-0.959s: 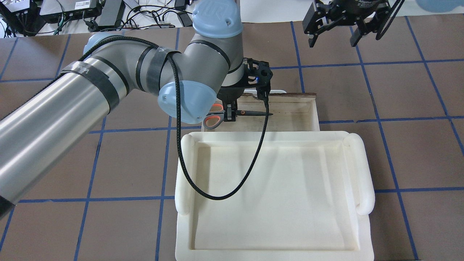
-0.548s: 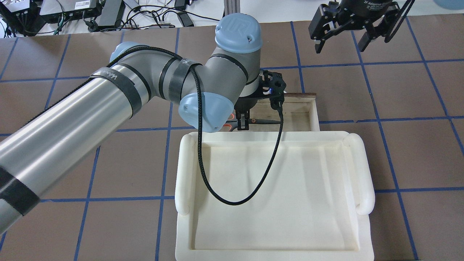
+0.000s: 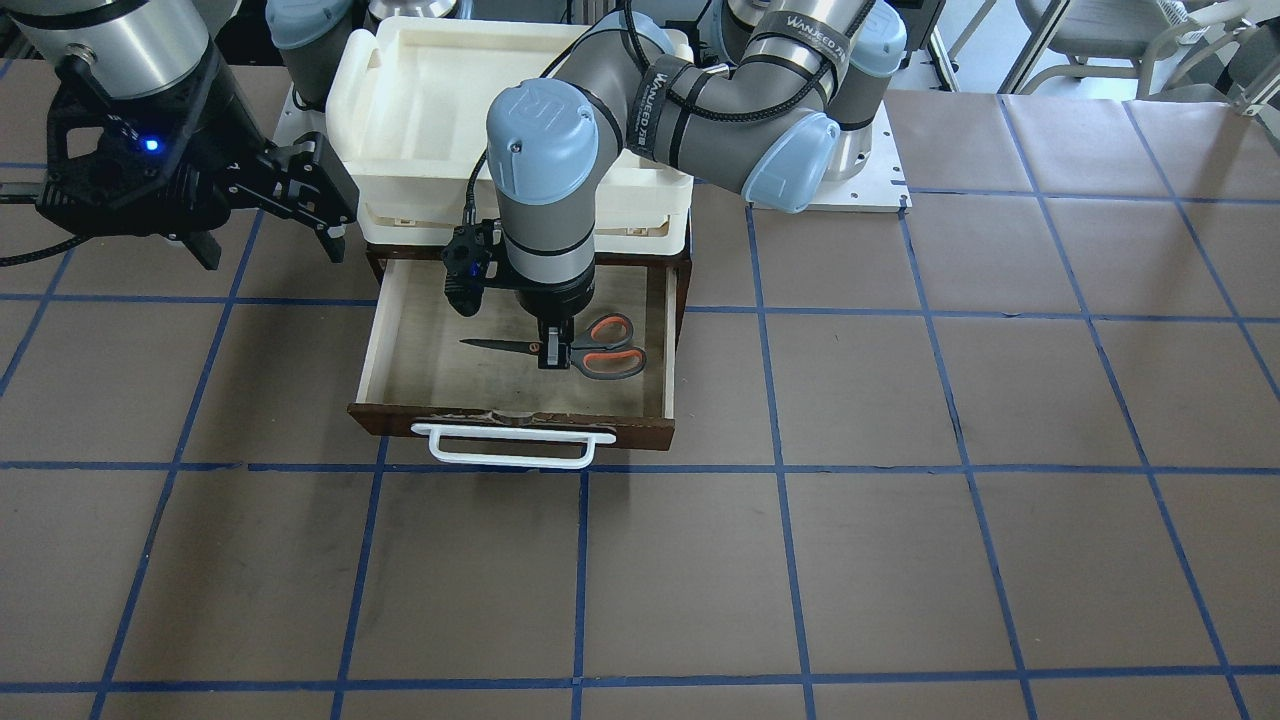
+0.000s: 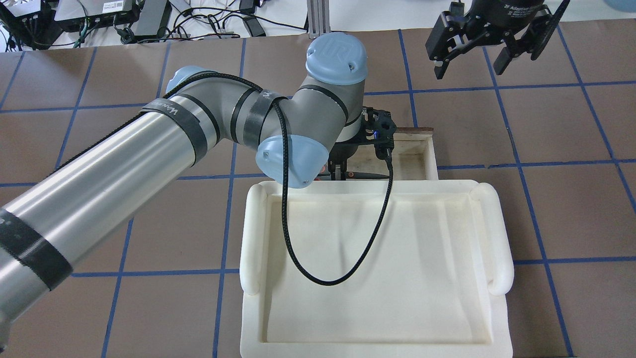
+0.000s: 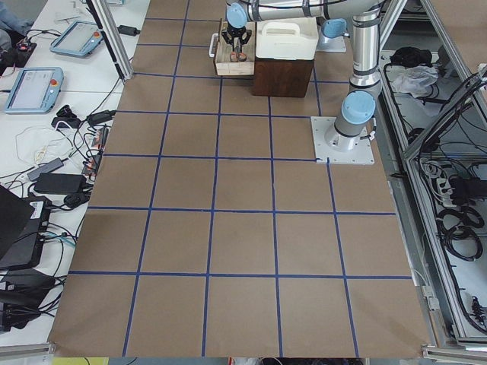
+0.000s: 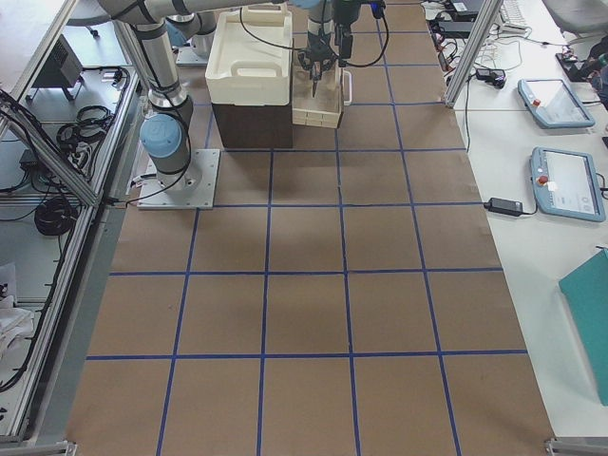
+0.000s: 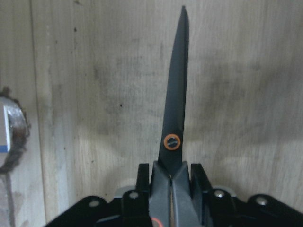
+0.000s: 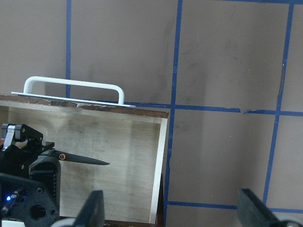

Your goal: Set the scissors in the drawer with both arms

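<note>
The dark wooden drawer [image 3: 430, 365] stands pulled open, its white handle [image 3: 510, 447] at the front. My left gripper [image 3: 553, 355] is inside it, shut on the scissors [image 3: 612, 350] near their pivot. The blades lie level, low over the plywood floor. The left wrist view shows the closed blades [image 7: 175, 118] pointing away between my fingers [image 7: 196, 176]. In the overhead view my left wrist hides the handles; only the blades [image 4: 370, 174] show. My right gripper [image 4: 471, 69] is open and empty, raised above the table beyond the drawer's right side [image 4: 430, 154].
A cream-white plastic bin [image 4: 489, 199] sits on the cabinet over the drawer's rear. A black cable [image 4: 318, 278] from my left wrist hangs over the bin. Brown table with blue grid lines surrounds the cabinet.
My left arm has moved slightly right in the overhead view, carrying the scissors a little lower in the drawer. My right gripper has drifted slightly right, still open.
</note>
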`<action>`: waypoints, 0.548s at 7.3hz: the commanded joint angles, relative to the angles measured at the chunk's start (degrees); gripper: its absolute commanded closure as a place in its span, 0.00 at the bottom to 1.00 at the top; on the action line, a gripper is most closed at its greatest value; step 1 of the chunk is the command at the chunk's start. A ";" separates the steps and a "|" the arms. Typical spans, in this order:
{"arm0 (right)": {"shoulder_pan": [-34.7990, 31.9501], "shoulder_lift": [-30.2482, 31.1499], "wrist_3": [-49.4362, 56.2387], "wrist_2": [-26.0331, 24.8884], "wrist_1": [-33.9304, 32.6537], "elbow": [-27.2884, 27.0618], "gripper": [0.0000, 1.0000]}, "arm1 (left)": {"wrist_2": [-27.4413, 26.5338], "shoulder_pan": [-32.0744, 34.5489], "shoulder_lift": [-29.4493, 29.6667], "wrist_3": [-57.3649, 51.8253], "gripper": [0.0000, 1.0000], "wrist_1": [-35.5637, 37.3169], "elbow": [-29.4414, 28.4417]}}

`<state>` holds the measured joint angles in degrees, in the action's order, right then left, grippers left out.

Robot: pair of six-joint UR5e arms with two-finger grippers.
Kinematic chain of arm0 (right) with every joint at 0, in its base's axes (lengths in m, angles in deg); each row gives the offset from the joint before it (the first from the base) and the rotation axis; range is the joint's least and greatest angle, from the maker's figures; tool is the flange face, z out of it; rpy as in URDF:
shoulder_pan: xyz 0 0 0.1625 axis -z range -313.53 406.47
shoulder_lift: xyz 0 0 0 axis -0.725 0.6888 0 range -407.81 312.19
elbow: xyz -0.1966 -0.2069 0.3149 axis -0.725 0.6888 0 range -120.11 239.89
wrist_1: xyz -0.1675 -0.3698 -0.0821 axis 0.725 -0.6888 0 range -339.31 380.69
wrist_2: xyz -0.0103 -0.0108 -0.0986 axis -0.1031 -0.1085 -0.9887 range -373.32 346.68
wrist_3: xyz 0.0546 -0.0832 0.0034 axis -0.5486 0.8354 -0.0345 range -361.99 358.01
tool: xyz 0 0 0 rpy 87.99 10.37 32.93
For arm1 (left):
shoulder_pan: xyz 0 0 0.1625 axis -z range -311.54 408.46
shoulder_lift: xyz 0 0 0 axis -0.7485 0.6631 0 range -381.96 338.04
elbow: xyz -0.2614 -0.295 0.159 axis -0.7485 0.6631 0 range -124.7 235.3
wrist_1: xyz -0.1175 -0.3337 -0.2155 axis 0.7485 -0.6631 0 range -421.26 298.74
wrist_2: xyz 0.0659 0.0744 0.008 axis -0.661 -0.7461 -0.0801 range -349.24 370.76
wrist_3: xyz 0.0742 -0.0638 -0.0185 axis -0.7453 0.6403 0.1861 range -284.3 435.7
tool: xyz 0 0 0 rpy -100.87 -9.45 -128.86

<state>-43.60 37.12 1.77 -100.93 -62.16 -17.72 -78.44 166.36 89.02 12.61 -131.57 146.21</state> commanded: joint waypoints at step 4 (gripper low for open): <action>2.08 -0.03 -1.37 -0.10 1.11 0.00 0.00 | -0.01 0.40 1.08 0.08 1.00 0.53 0.23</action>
<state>-42.31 37.12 1.30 -101.03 -61.07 -17.72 -78.44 166.74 90.02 12.69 -131.16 146.38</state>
